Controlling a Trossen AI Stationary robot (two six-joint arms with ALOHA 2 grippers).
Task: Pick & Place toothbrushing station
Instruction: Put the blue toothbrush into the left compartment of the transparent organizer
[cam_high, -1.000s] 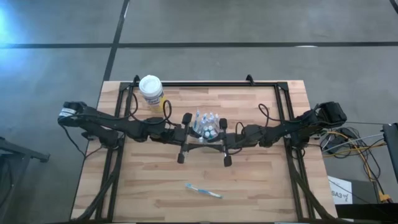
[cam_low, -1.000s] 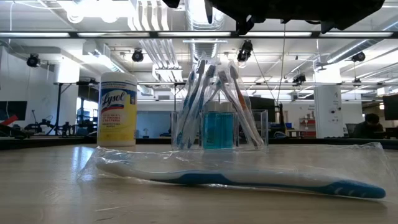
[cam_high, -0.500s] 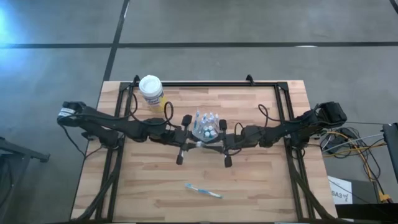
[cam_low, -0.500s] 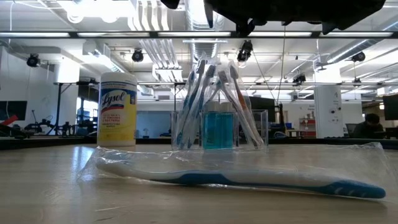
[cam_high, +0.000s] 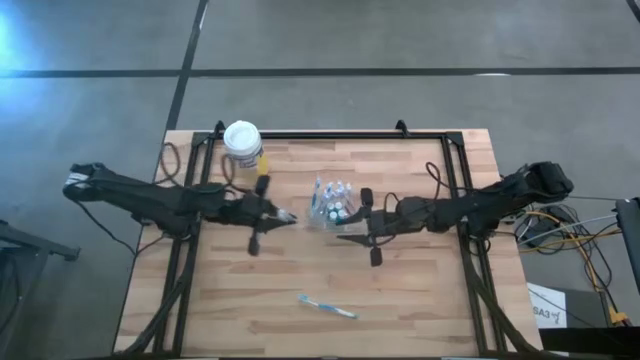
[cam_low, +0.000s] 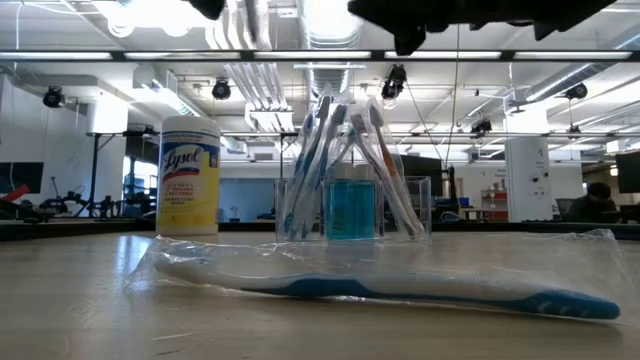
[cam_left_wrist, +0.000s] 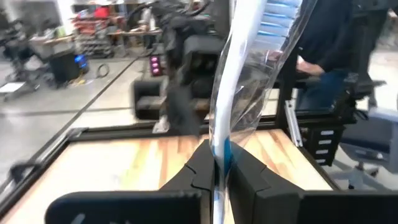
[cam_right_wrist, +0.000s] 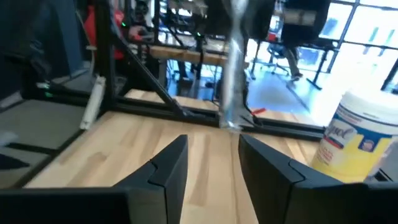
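Your left gripper (cam_left_wrist: 216, 171) has its jaws closed on a toothbrush in a clear wrapper (cam_left_wrist: 239, 81), pinching it low on the handle so that the blue-and-white shaft stands up out of the jaws with the crinkled plastic around it. In the high view that gripper (cam_high: 283, 216) sits over the surface left of centre, just beside the toothbrush holder (cam_high: 331, 207) but apart from it, with the pale end of the brush showing at its tip.

Your right gripper (cam_right_wrist: 211, 155) has its jaws parted with nothing between them; bare wood shows through the gap. From above it (cam_high: 347, 226) lies just to the right of the holder, close to its near side.

The holder is a clear box near the middle of the surface. In the low view its toothbrushes (cam_low: 345, 160) lean together with heads up around a blue block, and small white round tops show among them from above.

One more wrapped toothbrush (cam_high: 328, 306) lies flat close to the near edge, about midway along it; the low view shows it (cam_low: 400, 287) inside a clear pouch, blue grip to one end.

The yellow canister (cam_high: 243, 146) with the white lid stands upright near the far edge, toward the far left corner, close behind the left gripper in the high view and well apart from the right one.
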